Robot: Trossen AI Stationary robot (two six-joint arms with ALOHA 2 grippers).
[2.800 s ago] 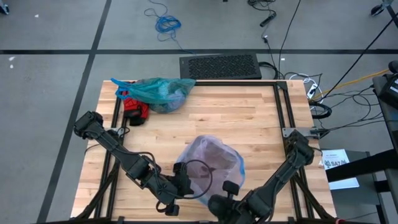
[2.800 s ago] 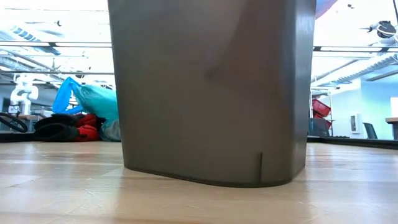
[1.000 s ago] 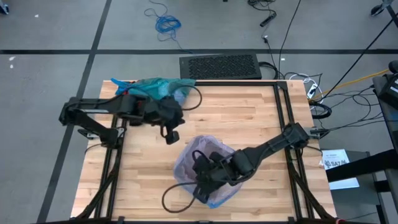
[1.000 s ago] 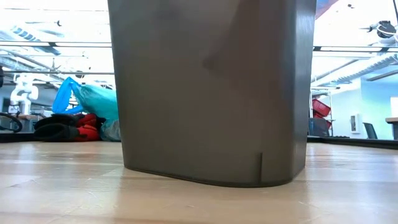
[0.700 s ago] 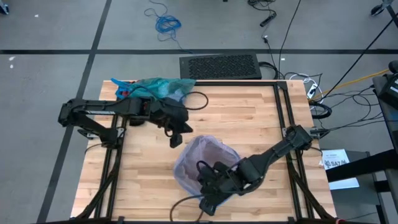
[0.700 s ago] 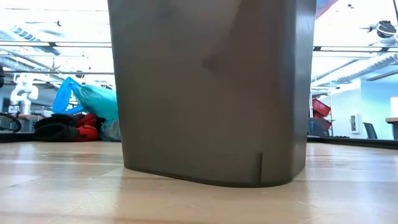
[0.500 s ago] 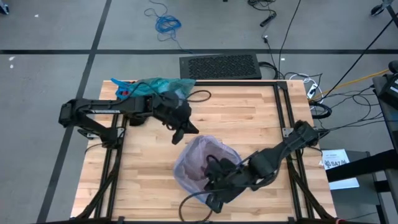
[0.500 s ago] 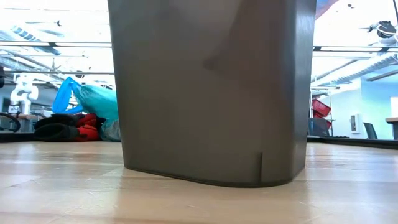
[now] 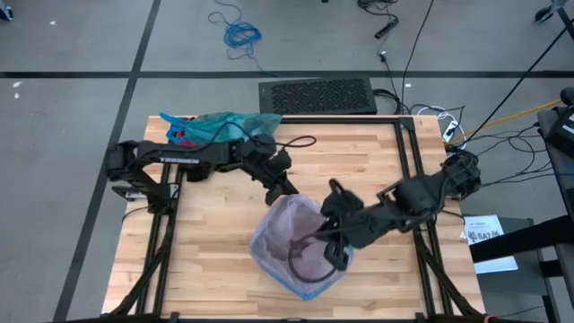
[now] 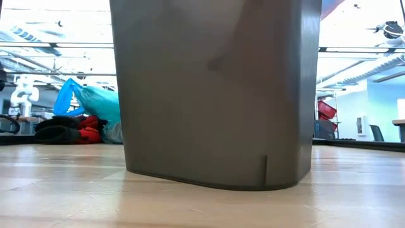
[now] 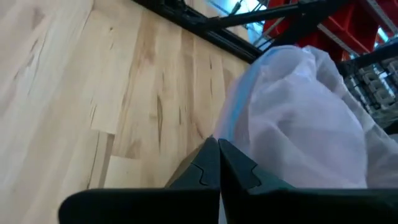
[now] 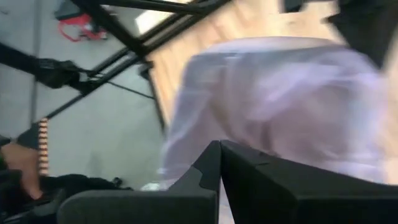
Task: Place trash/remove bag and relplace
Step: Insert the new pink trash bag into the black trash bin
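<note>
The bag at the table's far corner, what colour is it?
The bag is teal-green, clearest in the high view.

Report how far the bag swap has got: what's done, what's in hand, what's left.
Done, by the look of it: the teal bag lies knotted at the table's far left corner, out of the bin, and a pale pink bag lines the bin. In hand: the left gripper, shut, sits at the pink bag's far rim; the right gripper, shut, is at its right rim. Left: settling that liner's edge, if needed.
</note>
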